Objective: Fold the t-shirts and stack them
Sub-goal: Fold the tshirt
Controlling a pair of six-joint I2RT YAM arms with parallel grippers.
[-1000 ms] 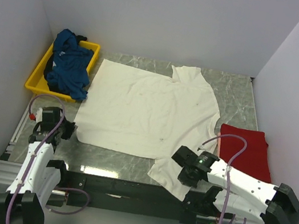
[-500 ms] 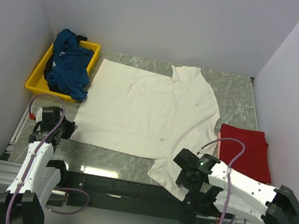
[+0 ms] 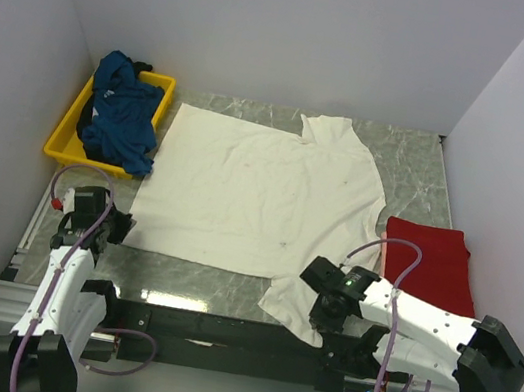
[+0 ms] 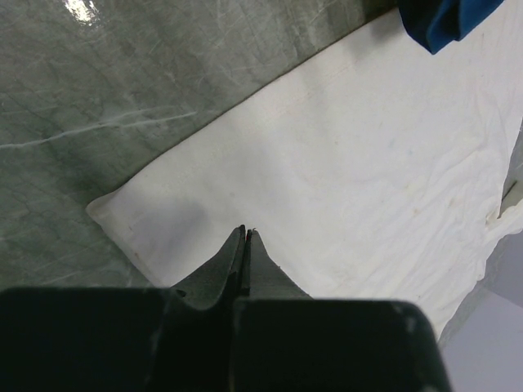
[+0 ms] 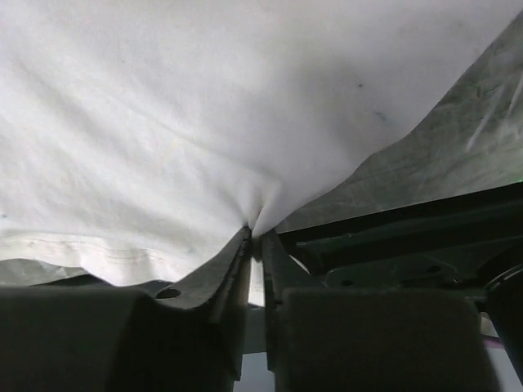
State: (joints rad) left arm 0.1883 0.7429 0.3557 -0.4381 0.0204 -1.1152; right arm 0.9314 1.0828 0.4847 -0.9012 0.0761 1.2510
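The cream-white t-shirt (image 3: 253, 189) lies spread flat on the marble table. My right gripper (image 3: 320, 310) is shut on its near right sleeve edge; the right wrist view shows the cloth (image 5: 163, 122) puckered into the closed gripper (image 5: 258, 233). My left gripper (image 3: 121, 225) is shut, its tips (image 4: 247, 232) just above the shirt's near left corner (image 4: 368, 163), which lies flat. The dark teal-blue t-shirt (image 3: 118, 120) is bunched in the yellow tray and also shows in the left wrist view (image 4: 445, 16). The red t-shirt (image 3: 430, 264) lies folded at the right. An edge of the pale pink one shows from under it.
The yellow tray (image 3: 61, 138) stands at the back left by the wall. White walls close in on three sides. The black rail of the arm bases (image 3: 218, 329) runs along the table's near edge, just below the held sleeve.
My right gripper has shifted slightly back and forth at the near sleeve, still holding the cloth. The left arm has not moved, but the cream-white shirt's near left corner and held sleeve have shifted slightly.
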